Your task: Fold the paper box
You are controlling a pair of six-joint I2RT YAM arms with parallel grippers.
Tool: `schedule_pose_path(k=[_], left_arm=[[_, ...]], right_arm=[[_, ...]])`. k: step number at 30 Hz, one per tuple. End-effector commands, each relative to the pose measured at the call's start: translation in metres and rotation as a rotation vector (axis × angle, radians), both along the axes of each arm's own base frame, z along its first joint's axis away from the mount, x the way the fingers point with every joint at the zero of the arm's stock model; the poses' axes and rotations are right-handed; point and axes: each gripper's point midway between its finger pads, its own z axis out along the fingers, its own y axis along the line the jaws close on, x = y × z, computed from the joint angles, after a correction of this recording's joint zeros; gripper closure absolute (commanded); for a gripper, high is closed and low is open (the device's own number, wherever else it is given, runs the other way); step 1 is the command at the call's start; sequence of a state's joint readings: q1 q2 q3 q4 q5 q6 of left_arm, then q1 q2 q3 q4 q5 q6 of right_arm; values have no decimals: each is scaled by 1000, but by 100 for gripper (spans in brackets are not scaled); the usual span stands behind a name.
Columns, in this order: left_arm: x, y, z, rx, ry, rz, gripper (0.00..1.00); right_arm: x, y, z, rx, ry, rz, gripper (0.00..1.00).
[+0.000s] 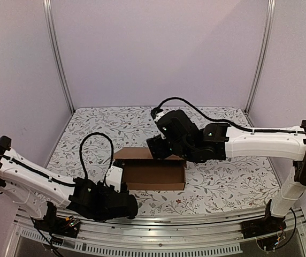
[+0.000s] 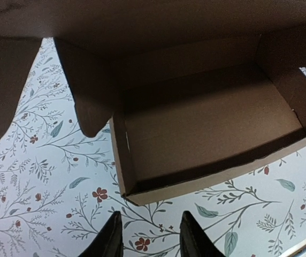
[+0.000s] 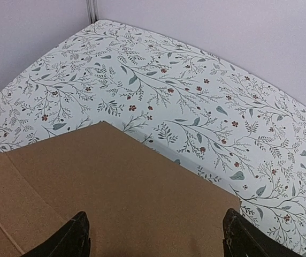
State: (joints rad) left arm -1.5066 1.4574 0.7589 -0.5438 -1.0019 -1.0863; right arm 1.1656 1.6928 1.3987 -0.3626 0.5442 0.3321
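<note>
Paper box (image 1: 155, 175) sits at the middle of the table (image 1: 225, 179), tray walls up, lid flap (image 3: 115, 182) at the far side not yet closed. Left gripper (image 2: 152, 235) hovers near it, fingers apart and empty; right gripper (image 3: 155, 238) is spread wide over the lid flap.

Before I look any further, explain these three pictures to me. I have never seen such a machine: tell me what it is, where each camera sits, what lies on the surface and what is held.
These are two robot arms bolted side by side at the near edge of a flowered table. Each ends in a two-finger gripper. The wide picture comes from a fixed camera above and behind them. The other two come from a small camera on each wrist, looking past its own fingers.

One thing lies on the table: a brown paper box, a shallow tray with its lid flap not closed. The left gripper sits just in front of the box's near wall, fingers apart with nothing between them. The right gripper is spread wide at the lid flap; whether it touches the flap is unclear. Nothing is gripped.
</note>
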Motion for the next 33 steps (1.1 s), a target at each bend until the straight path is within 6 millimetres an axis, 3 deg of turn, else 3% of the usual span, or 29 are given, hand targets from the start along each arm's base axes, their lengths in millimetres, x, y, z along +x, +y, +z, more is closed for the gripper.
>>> schedule_pose_path(k=[1, 4, 11, 19, 28, 33], left_arm=[[-14, -10, 6, 0, 29, -61, 62], [-23, -16, 7, -8, 77, -115, 54], [-45, -30, 0, -28, 178, -268, 53], [-60, -50, 47, -234, 101, -485, 55], [-17, -36, 68, -280, 75, -449, 49], [15, -23, 61, -326, 124, -403, 46]], right_arm=[[-2, 9, -36, 14, 60, -6, 17], [-3, 8, -57, 3, 86, -20, 18], [-8, 2, -99, -32, 140, -43, 19], [-13, -4, -135, -72, 188, -51, 20], [-21, -14, -173, -113, 248, -65, 21], [-25, -19, -181, -127, 266, -65, 22]])
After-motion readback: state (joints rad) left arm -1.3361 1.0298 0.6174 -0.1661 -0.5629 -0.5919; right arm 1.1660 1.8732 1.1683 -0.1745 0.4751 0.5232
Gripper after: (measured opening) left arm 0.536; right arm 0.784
